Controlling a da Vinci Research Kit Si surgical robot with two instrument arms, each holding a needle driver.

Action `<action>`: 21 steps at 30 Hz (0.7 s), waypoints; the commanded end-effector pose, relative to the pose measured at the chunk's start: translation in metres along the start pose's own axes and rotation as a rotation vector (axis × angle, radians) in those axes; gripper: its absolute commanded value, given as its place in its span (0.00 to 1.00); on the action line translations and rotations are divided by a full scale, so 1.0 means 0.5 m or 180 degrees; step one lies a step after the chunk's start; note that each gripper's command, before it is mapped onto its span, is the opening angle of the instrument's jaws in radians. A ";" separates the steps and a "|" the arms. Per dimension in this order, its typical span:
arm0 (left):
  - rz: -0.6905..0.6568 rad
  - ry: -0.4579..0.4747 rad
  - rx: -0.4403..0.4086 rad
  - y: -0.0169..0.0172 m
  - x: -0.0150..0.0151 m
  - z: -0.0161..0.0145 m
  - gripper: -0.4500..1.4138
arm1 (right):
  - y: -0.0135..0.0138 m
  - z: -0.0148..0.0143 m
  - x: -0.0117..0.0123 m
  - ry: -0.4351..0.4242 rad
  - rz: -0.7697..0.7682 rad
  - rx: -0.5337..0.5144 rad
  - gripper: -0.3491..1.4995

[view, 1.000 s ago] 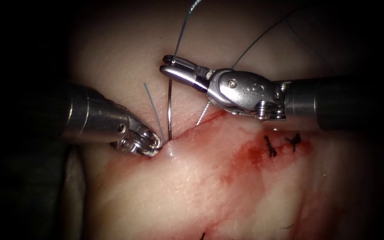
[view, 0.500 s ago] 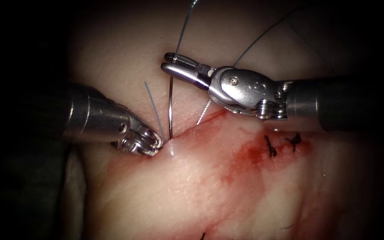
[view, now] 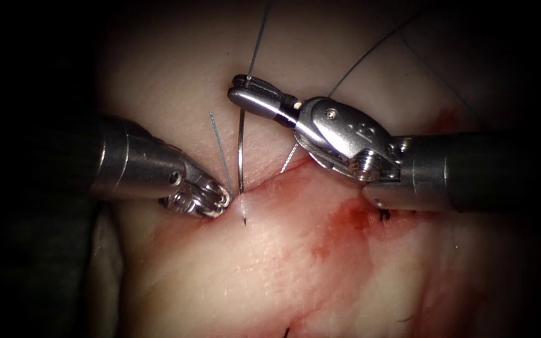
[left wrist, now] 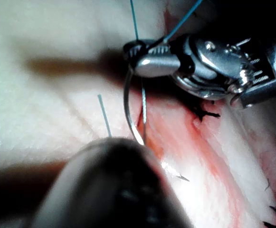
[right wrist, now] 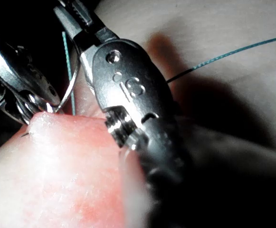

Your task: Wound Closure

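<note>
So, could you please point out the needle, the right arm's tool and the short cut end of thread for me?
needle (view: 239, 156): endoscope view, middle of its bare curve above the tissue.
right tool (view: 253, 97): endoscope view, jaw tips shut on the needle's upper end.
cut end of thread (view: 219, 147): endoscope view, mid-length, beside the left tool.

We see glossy polished metal on both tools (view: 255, 100) (view: 211, 200), a thin shiny steel needle (view: 240, 150), wet glistening tissue (view: 252, 269), fine braided thread (view: 258, 40).
</note>
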 end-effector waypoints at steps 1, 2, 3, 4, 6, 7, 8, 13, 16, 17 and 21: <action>0.0000 -0.0001 -0.0001 -0.0006 0.0004 0.0013 0.00 | -0.0002 0.0015 -0.0006 -0.0018 0.0023 -0.0033 0.00; 0.0000 -0.0001 -0.0001 -0.0006 0.0004 0.0013 0.00 | -0.0002 0.0015 -0.0006 -0.0018 0.0023 -0.0033 0.00; 0.0000 -0.0001 -0.0001 -0.0006 0.0004 0.0013 0.00 | -0.0002 0.0014 -0.0007 -0.0025 0.0053 -0.0052 0.00; 0.0000 -0.0002 -0.0002 -0.0006 0.0004 0.0012 0.00 | -0.0003 0.0012 -0.0009 -0.0032 0.0081 -0.0073 0.00; -0.0003 -0.0014 -0.0007 -0.0003 0.0006 0.0008 0.00 | -0.0005 0.0005 -0.0018 -0.0097 0.0165 -0.0094 0.00; -0.0004 -0.0019 -0.0020 -0.0001 0.0007 0.0005 0.00 | -0.0007 0.0003 -0.0022 -0.0116 0.0193 -0.0102 0.00; 0.0014 0.0022 -0.0020 0.0002 0.0010 0.0003 0.07 | -0.0008 0.0000 -0.0027 -0.0136 0.0220 -0.0102 0.00; 0.0084 0.0100 -0.0023 0.0009 0.0014 -0.0007 0.32 | -0.0018 -0.0018 -0.0063 -0.0256 0.0317 -0.0095 0.00; 0.0078 0.0138 -0.0029 0.0015 0.0012 -0.0015 0.35 | -0.0023 -0.0033 -0.0084 -0.0299 0.0369 -0.0085 0.00; 0.0074 0.0136 -0.0032 0.0017 0.0012 -0.0017 0.38 | -0.0023 -0.0037 -0.0089 -0.0318 0.0376 -0.0084 0.00; 0.0076 0.0128 -0.0048 0.0029 0.0015 -0.0032 0.49 | -0.0022 -0.0048 -0.0102 -0.0371 0.0405 -0.0072 0.00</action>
